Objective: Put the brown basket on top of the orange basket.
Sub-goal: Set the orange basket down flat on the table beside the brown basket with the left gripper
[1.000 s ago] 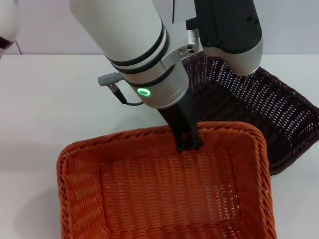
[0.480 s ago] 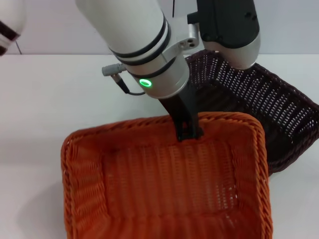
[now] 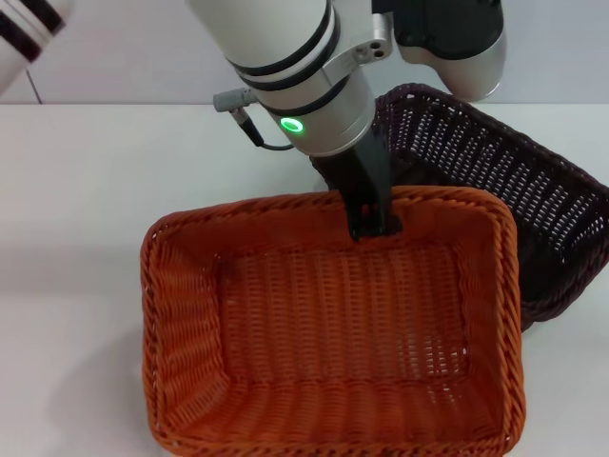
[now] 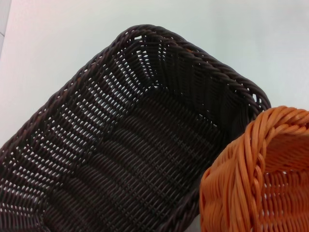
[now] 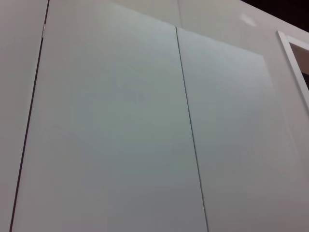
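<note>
The orange basket [image 3: 333, 328] fills the near middle of the head view, its open side up. My left gripper [image 3: 373, 223] reaches down from the white arm and is shut on the middle of that basket's far rim. The brown basket [image 3: 495, 181] lies just behind and to the right, tilted, and the orange basket's right edge overlaps its near side. In the left wrist view the brown basket [image 4: 125, 145] shows empty from above, with the orange basket's rim [image 4: 256, 183] right beside it. My right arm [image 3: 452, 38] is raised at the back left.
Both baskets rest over a white table [image 3: 95, 190], with bare surface to the left and behind. The right wrist view holds only a pale panelled wall [image 5: 120, 121].
My left gripper has carried the orange basket away from me and to the right, closer against the brown basket. The brown basket has stayed about where it was.
</note>
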Robot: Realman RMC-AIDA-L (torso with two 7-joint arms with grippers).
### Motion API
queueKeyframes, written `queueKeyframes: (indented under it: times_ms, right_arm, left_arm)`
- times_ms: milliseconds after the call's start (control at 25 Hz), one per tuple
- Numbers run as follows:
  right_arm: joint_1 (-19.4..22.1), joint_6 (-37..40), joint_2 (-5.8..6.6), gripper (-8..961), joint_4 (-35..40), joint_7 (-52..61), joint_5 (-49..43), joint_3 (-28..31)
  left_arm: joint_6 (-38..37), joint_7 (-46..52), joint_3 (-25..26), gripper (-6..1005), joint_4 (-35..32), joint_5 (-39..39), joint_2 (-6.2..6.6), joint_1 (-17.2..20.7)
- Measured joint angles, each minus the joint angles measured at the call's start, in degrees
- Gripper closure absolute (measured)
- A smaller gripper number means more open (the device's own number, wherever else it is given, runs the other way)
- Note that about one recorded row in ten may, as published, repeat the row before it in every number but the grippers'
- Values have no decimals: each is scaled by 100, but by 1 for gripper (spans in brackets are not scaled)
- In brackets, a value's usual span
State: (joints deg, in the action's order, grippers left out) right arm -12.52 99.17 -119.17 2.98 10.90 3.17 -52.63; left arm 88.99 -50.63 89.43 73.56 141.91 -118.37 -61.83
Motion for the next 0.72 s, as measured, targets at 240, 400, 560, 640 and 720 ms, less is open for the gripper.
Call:
queueKeyframes:
  times_ms: [240,400,560,640,720]
  right_arm:
    - [20,2,-1,242,0,0,0,19]
    - [19,2,2,243,0,0,0,12]
    - [-16,6,5,243,14,0,0,0]
    - [-28,7,6,243,17,0,0,-2]
    - [-31,6,7,243,19,0,-1,-4]
  left_arm:
    - [-52,-169,246,814,-61,131,14,-33]
    - [-54,-217,363,806,-61,271,16,-12]
    - [-56,-277,385,799,-63,331,16,21]
    - [-59,-306,388,796,-76,331,16,26]
    - [-65,-361,390,792,-106,331,16,25]
